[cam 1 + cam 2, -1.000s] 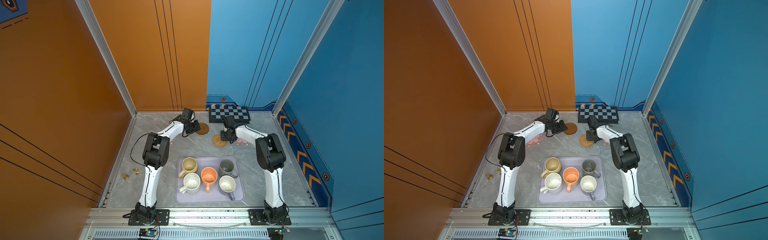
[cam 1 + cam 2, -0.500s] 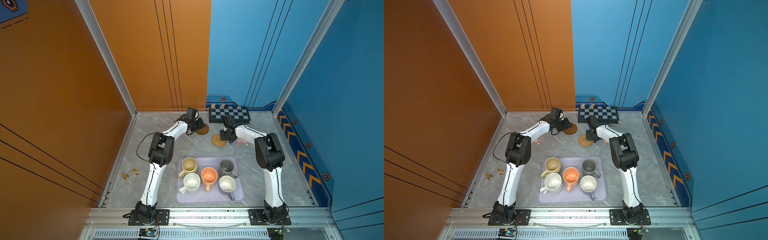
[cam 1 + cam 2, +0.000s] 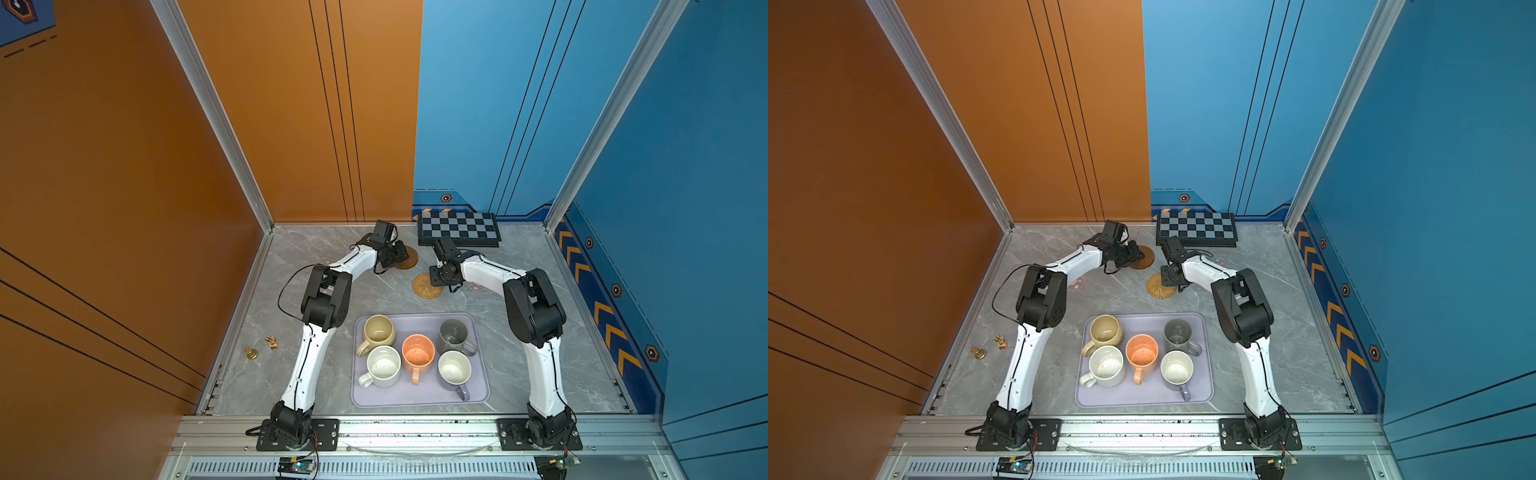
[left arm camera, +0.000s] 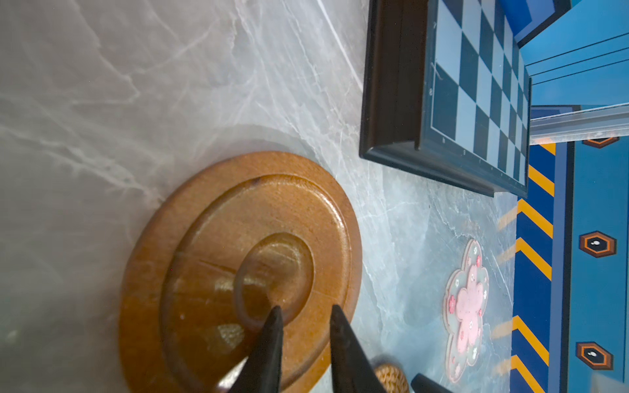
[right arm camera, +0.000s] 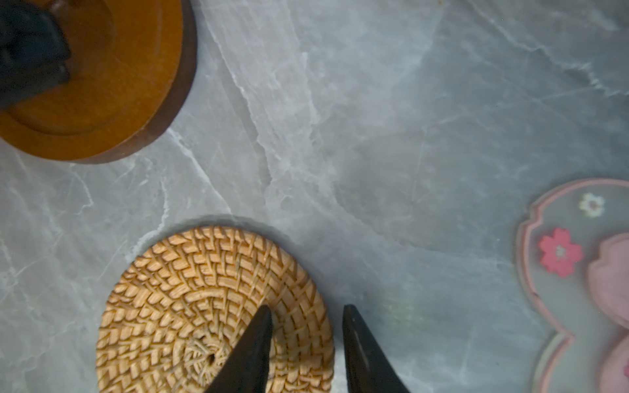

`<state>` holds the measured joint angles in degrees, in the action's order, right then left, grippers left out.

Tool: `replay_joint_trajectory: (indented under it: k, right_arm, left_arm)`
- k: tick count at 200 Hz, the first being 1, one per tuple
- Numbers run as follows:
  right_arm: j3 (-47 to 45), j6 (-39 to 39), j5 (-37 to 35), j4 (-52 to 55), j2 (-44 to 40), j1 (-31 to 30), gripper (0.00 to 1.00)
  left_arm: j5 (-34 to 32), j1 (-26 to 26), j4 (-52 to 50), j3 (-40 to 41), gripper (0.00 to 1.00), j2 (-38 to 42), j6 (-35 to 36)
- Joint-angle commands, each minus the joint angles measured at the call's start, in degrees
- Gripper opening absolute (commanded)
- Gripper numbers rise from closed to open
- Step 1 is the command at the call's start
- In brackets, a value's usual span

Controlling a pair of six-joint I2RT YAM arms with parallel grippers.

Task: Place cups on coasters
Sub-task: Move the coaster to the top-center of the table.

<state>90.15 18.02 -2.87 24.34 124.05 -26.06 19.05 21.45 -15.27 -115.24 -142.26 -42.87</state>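
Orange and blue walls box in a grey marble table [image 3: 590, 353], and we've got all five cups parked upright on the lavender tray [image 3: 415, 397] at the near edge: beige mug [image 3: 378, 330], white speckled mug [image 3: 383, 365], orange mug [image 3: 417, 353], grey mug [image 3: 453, 334] and lavender mug [image 3: 455, 370]. None of them sits on a coaster.

The coasters are all up at the far end, well apart from the tray. The left claw [image 4: 305, 311] hangs right over the brown ringed disc [image 4: 238, 238], fingers slightly apart with nothing between them. The right claw [image 5: 306, 311] is low over the edge of the rattan coaster [image 5: 204, 306], also parted and gripping nothing, one finger above the weave and one just off it. A pink flower coaster [image 5: 578, 272] lies near the rattan one, on the right arm's side. We spot a second pink flower coaster [image 3: 1077, 284] peeking out beside the left arm's elbow.

The checkered board [image 3: 457, 228] sits against the back wall, and two little trinkets [image 3: 259, 348] lie off by the left wall.
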Motion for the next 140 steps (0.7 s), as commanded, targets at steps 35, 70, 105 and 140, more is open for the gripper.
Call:
replay_joint_trajectory:
  k: [35, 70, 105, 140]
  right_arm:
    - [-2.8, 4.0, 1.0, 3.0, -0.3, -1.9, 0.37]
    - [-2.8, 5.6, 1.4, 2.4, -0.4, -2.7, 0.37]
    - [-2.6, 7.1, 2.0, 1.7, -0.1, -2.9, 0.37]
    - [-2.3, 8.5, 2.4, 1.2, 0.4, -3.1, 0.37]
  left_arm:
    - [-2.7, -1.1, -0.9, -3.7, 0.26, -5.4, -4.7]
    - [-5.5, -1.9, -0.9, -5.7, 0.26, -6.2, -6.2]
    - [-5.3, -3.1, -2.0, -9.4, 0.26, -8.2, -7.2]
    - [-5.2, -3.6, -3.1, -13.5, 0.26, -10.8, -7.5]
